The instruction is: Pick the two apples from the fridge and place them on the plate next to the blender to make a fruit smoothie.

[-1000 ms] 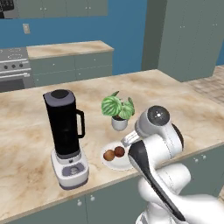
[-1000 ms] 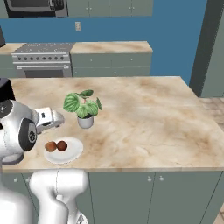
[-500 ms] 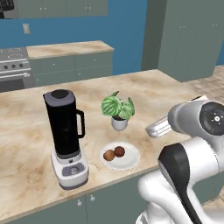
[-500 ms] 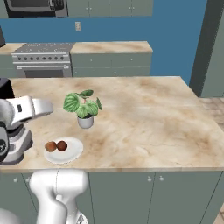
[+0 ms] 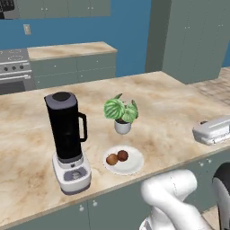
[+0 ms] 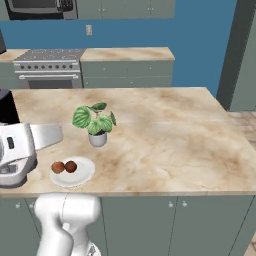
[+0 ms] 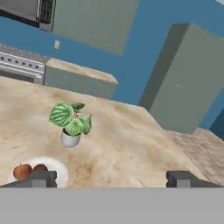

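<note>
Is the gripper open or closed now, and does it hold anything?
Open and empty: in the hand view the gripper has its fingertips wide apart with nothing between them.

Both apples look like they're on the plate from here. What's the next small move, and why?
Probably just hold the arm clear and stop. Both apples lie side by side on the plate beside the blender, and the gripper is open with nothing between its fingers, so I see nothing left to carry.

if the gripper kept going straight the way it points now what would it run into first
Probably nothing close: the open gripper aims over bare counter, right of the plant and the plate. Far ahead stands a tall grey-green cabinet, though depth is unclear.
</note>
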